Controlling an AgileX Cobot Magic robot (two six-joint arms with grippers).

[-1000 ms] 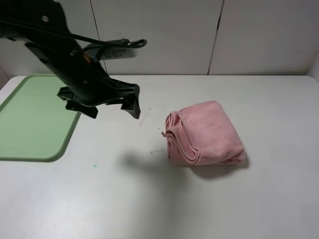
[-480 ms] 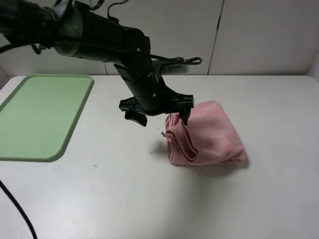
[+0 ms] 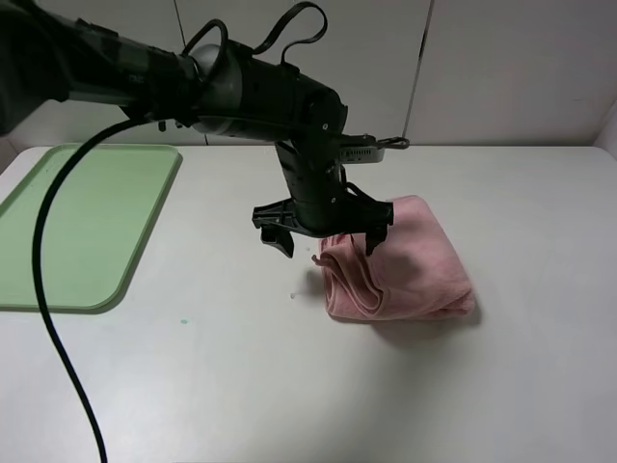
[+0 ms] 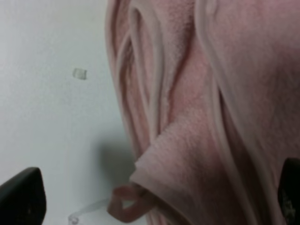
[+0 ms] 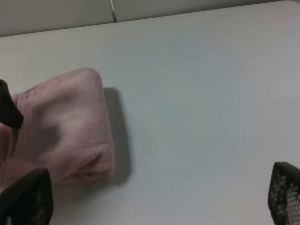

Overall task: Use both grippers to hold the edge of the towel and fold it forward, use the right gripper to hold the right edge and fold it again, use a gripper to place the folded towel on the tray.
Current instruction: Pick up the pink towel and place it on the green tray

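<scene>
So the overhead shot gives the whole layout: the folded pink towel (image 3: 395, 260) sits a bit right of centre on the white table (image 3: 289, 386), and the green tray (image 3: 77, 227) is way over at the left edge, well apart from it. The left wrist view is the only one that gets in close on the towel's stacked hems, plus the little corner loop (image 4: 126, 206) at the bottom of that frame. The right wrist view catches the towel from its far side, at the left of the frame, with bare table across the rest.

The left gripper (image 3: 323, 231) hangs right over the towel's left end with its jaws spread wide, one finger out over the table and the other over the pink cloth. Can't tell whether it's actually touching. Nothing is pinched.

The right gripper (image 5: 154, 199) only shows as two dark fingertips in the bottom corners of its own view, also spread wide, holding nothing.

A black cable (image 3: 58, 318) loops down the left side of the overhead frame.
</scene>
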